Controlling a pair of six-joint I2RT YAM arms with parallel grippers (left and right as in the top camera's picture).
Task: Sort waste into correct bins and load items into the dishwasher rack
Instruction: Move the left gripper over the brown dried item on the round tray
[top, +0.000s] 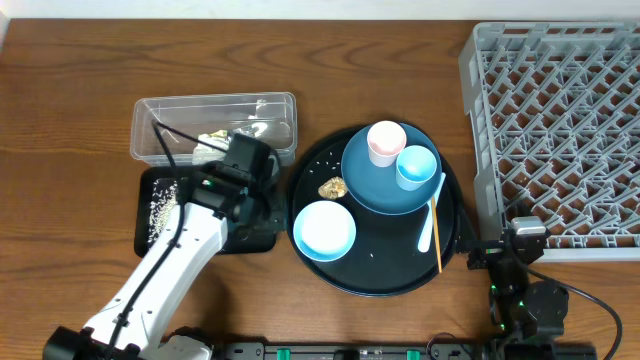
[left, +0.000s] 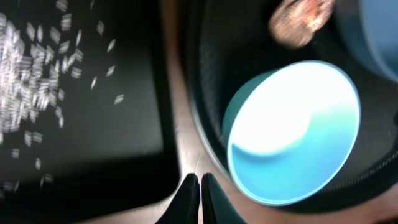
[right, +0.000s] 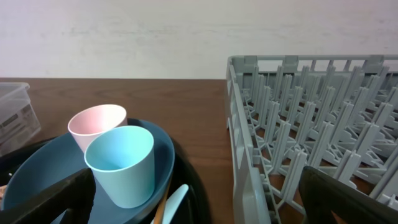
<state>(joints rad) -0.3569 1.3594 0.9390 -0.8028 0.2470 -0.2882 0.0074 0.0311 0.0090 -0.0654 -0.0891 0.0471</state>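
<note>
Checking the left wrist view, I see the left pincer (left: 199, 190) clenched empty, its tips hidden overhead. Here my right pincer (right: 199, 202) gapes; I count one pink cup (right: 97, 123), one blue cup (right: 121, 165).

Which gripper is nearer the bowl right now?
Left. The left gripper hangs just beside the bowl; the right gripper is across the round tray, by the rack.
</note>
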